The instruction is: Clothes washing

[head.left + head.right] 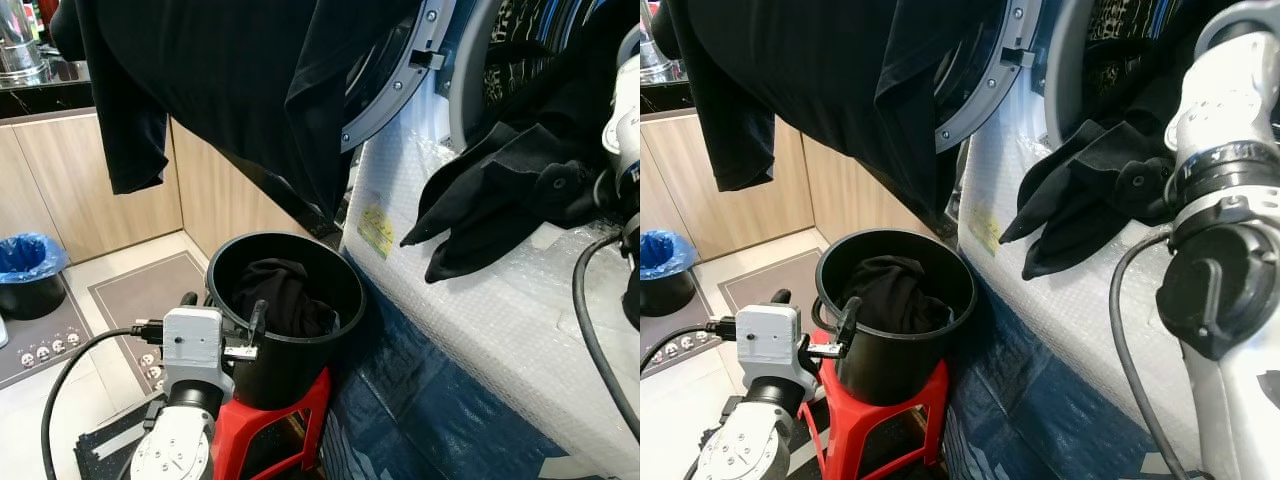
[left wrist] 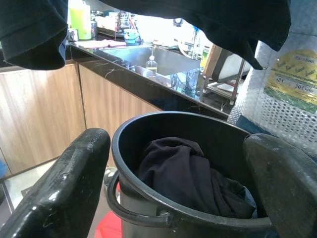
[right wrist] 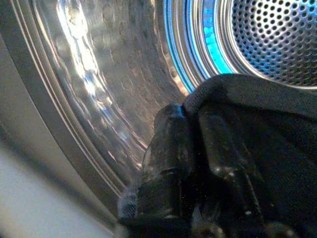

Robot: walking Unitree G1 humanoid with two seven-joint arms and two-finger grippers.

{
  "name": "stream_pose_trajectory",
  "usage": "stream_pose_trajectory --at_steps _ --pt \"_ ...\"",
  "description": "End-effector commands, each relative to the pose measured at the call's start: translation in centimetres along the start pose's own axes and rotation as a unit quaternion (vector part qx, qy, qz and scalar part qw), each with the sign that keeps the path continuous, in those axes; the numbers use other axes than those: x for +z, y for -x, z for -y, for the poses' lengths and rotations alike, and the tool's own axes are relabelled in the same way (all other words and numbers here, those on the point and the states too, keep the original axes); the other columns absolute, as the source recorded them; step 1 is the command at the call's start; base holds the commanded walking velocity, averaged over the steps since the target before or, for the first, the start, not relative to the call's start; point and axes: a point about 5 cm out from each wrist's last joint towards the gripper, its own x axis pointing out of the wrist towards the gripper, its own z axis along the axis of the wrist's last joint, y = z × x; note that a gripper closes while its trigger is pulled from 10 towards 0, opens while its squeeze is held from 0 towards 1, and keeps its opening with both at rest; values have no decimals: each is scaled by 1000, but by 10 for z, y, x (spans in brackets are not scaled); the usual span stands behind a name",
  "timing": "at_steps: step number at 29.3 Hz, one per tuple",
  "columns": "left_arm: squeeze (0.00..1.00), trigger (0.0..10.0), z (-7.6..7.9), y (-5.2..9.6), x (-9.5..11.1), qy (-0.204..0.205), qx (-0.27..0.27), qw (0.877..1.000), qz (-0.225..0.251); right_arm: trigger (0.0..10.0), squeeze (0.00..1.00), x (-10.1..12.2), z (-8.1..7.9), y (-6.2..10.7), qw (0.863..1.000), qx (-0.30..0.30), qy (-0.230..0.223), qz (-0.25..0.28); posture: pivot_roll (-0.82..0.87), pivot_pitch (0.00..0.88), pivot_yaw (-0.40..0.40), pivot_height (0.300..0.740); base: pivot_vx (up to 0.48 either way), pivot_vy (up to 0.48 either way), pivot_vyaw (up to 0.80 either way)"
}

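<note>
Inside the shiny perforated steel drum of the washing machine point(image 3: 267, 34), the right gripper point(image 3: 193, 163) has its two black fingers pressed close together, and a fold of the black cloth garment point(image 3: 257, 129) is pinched between them. I judge the arm reaches so deep because the garment must be let go well inside the drum, not at the edge. The rest of this same garment, as far as I can tell, trails out of the round opening and lies over the white front of the machine wrapped in bubble plastic point(image 1: 470, 300), so only a part of it is inside yet.

The left gripper point(image 2: 178, 163) is wide open and holds nothing. Its two fingers stand on either side of the round black plastic bucket point(image 1: 290, 345), just near the rim but apart from it, and they point at the dark crumpled clothes point(image 1: 283, 298) that wait inside. This looks like a ready position for the next piece.

The bucket stands on a small red plastic stool point(image 1: 285, 420) just beside the machine, probably to bring the laundry to an easy height. The round grey door of the machine point(image 1: 395, 75) stands open above it, and another black shirt point(image 1: 220, 80) hangs in front of it. Further left are wooden cabinets point(image 1: 60, 180) and a black bin with a blue bag point(image 1: 30, 275).
</note>
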Motion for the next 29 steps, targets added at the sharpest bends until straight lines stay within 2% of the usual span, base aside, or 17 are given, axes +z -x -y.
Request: stream_pose_trajectory --at_steps 1,2,4,5,7,11,12,13,18,24,28,29 --pt "0 10000 1 1 6 -2 -2 1000 8 10000 0 -6 6 0 999 -10 41 -18 193 0 -186 740 0 0 0" --pt "0 10000 0 1 6 -3 -2 1000 7 10000 0 -14 8 1 996 -7 72 -48 189 0 -184 740 0 0 0" --pt "0 10000 0 1 6 -4 -3 1000 6 10000 0 -21 12 2 988 -2 133 -72 180 0 -178 740 0 0 0" --pt "0 10000 0 1 6 -4 -4 1000 5 10000 0 -29 20 4 979 -11 175 -103 174 0 -176 740 0 0 0" --pt "0 10000 0 1 6 -4 -5 1000 5 10000 0 -31 30 5 969 -26 217 -114 170 0 -176 740 0 0 0" --pt "0 10000 0 0 6 -3 -6 1000 5 10000 0 -33 36 6 961 -29 240 -132 159 0 -172 740 0 0 0" --pt "0 10000 0 0 6 -3 -6 1000 5 10000 78 -33 39 6 959 -31 248 -135 159 0 -172 740 0 0 0" --pt "0 10000 0 -1 6 -3 -6 1000 5 10000 1000 -31 40 6 958 -32 250 -134 156 0 -170 740 0 0 0" --pt "0 10000 1 -3 6 -1 -10 1000 5 10000 1000 -15 48 4 954 -51 265 -127 136 0 -164 740 0 0 0" --pt "0 10000 2 -6 7 0 -14 1000 8 10000 1000 -3 50 2 965 -26 231 -119 123 0 -157 740 0 0 0" --pt "0 10000 2 -8 7 0 -19 1000 10 10000 1000 -2 60 3 960 -35 249 -124 118 0 -154 740 0 0 0" --pt "0 10000 2 -8 7 -1 -19 1000 10 10000 1000 -2 63 4 955 -36 266 -124 117 0 -153 740 0 0 0"
